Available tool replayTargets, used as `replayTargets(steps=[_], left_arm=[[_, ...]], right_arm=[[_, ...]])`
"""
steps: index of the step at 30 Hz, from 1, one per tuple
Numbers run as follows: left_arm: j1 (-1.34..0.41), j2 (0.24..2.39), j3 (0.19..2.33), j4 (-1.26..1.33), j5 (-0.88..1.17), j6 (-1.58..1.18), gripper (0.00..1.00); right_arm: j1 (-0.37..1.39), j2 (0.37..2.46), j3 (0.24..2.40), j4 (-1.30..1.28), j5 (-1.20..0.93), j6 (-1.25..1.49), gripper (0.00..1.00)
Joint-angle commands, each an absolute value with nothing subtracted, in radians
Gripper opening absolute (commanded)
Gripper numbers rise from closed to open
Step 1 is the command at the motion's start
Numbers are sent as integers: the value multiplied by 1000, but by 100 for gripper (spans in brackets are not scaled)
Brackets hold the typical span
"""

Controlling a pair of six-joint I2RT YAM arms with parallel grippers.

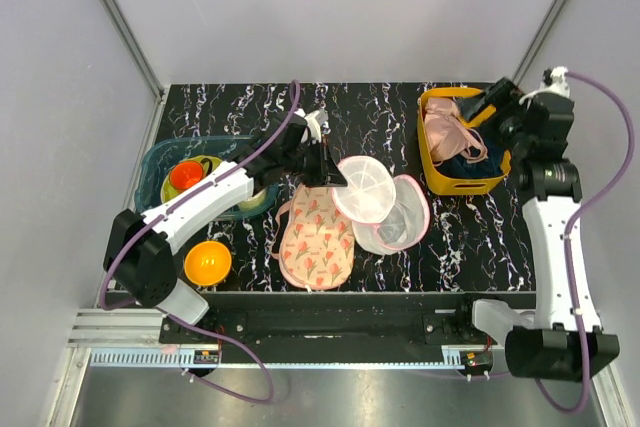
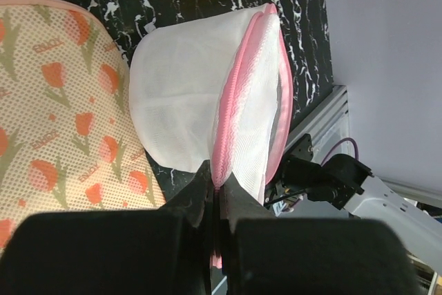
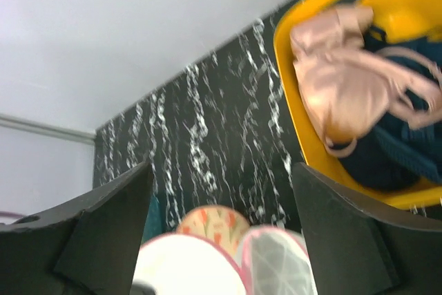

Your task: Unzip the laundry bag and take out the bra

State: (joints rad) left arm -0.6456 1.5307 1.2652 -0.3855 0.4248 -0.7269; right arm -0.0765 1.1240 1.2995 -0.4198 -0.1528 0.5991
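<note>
At ten o'clock of the laundry bag (image 1: 365, 187), your left gripper (image 1: 332, 172) pinches its trim; retreating clamped would drag it. Your right gripper (image 3: 222, 170) gapes wide.

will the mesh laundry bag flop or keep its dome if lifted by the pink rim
Probably light: the laundry bag is thin see-through mesh. It likely keeps some dome shape, since both open halves stand rounded, though the rim pinched in the left fingers may fold.

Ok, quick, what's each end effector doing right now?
Left end effector: closed on the pink zipper rim of the laundry bag.
Right end effector: open, holding nothing.
</note>
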Motion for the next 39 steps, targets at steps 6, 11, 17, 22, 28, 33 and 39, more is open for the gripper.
replayTargets(steps=[6,11,17,22,28,33,39], left_arm=[[-634,1525,1299,-373,304,-684,0],[-632,1563,1360,-449,258,-657,28],[-562,1510,1430,-549,155,-571,88],[-410,1447,1460,-597,172,-525,91],[-390,1352,1407,-618,155,-512,91],[-388,1287,1316,-630,114,-440,91],[-388,1217,1256,-672,54,-394,91]], right_arm=[[-77,885,1094,-716,-176,539,94],[-77,778,1060,-863,-98,489,100],[-77,753,1069,-975,-28,456,100],[-77,770,1112,-1023,20,423,100],[-77,746,1117,-1028,52,419,99],[-77,759,1111,-1025,68,407,100],[-77,756,1077,-993,58,417,100]])
